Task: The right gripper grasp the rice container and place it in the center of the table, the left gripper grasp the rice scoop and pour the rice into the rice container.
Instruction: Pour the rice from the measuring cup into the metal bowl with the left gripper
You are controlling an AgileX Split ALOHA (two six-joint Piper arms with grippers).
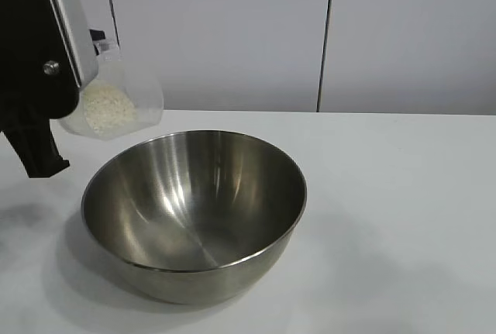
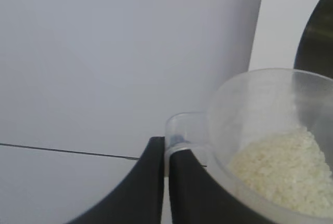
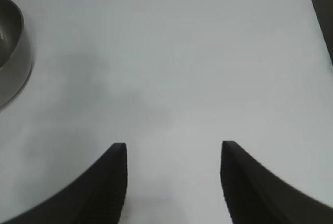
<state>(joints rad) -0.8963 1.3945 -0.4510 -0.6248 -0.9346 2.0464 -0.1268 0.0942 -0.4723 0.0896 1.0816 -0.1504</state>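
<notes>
The rice container (image 1: 232,187), a big shiny steel bowl, stands on the white table with nothing inside it. Up and to its left, my left gripper (image 2: 166,148) is shut on a small tab at the rim of the rice scoop (image 1: 136,90), a clear plastic cup held tilted in the air just beyond the bowl's rim. White rice (image 1: 107,108) lies heaped inside the cup (image 2: 260,104). My right gripper (image 3: 174,148) hangs open over bare table, away from the bowl, whose edge (image 3: 13,52) shows at one side of its view. The right arm is out of the exterior view.
Pale wall panels with a dark vertical seam (image 1: 325,39) rise behind the table (image 1: 403,210). The left arm's black and silver body (image 1: 39,55) fills the upper left. A dark shape (image 3: 321,5) sits at a corner of the right wrist view.
</notes>
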